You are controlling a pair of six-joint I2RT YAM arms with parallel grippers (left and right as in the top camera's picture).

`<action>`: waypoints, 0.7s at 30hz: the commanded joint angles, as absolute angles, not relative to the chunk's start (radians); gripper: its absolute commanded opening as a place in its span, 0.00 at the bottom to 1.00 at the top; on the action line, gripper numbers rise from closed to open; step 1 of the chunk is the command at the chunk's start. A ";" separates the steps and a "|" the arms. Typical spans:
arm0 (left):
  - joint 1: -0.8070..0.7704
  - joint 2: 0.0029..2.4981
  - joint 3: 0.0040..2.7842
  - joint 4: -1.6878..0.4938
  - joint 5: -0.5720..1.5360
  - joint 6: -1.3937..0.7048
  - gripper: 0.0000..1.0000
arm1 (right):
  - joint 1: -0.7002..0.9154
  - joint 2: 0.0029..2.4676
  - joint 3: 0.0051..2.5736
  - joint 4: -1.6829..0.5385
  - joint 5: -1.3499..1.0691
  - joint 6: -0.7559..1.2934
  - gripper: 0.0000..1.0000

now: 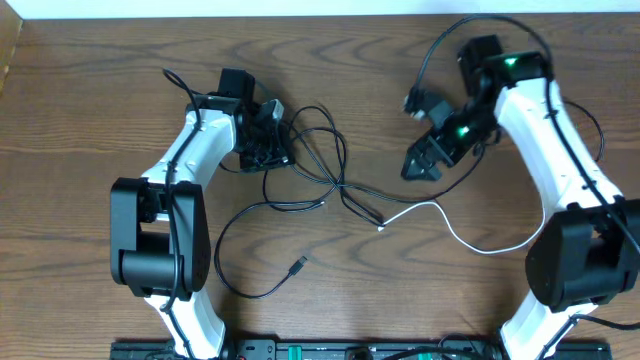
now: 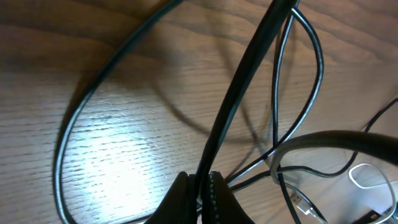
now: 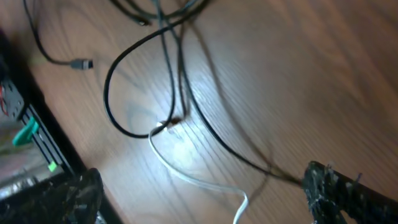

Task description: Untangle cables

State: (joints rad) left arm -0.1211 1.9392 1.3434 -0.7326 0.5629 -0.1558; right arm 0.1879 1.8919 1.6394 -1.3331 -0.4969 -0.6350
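**Left hand grips, right hand stands open**

Overhead: we see our left hand closed on 1 of the cables. Our right hand is open and empty. The crossing lies between them on the bench, stretched left-right and nearer the left hand.

Left wrist: 2 fingers pinch a black cable.

Right wrist: the white cable lies ahead of the open hand, untouched.
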 commanded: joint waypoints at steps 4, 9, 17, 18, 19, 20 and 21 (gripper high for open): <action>-0.121 1.917 1.363 -0.735 0.591 -0.142 0.07 | 0.234 1.900 1.485 -1.259 -0.546 -0.798 0.99; -0.121 1.917 1.363 -0.735 0.591 -0.142 0.07 | 0.236 1.900 1.389 -1.232 -0.562 -0.859 0.99; -0.121 1.917 1.363 -0.735 0.591 -0.142 0.08 | 0.236 1.900 1.242 -1.166 -0.631 -0.884 0.89; -0.121 1.917 1.363 -0.735 0.591 -0.141 0.07 | 0.236 1.900 1.225 -1.165 -0.636 -0.884 0.84; -0.121 1.917 1.363 -0.735 0.591 -0.142 0.07 | 0.236 1.900 1.210 -1.163 -0.640 -0.884 0.79; -0.121 1.917 1.363 -0.735 0.591 -0.142 0.07 | 0.236 1.900 1.200 -1.163 -0.640 -0.883 0.70; -0.121 1.917 1.363 -0.735 0.591 -0.141 0.07 | 0.236 1.900 1.188 -1.163 -0.640 -0.878 0.59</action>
State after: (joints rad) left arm -0.1215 1.9392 1.3434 -0.7326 0.5751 -0.1558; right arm 0.2314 1.8919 1.2186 -1.1645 -0.5972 -0.8658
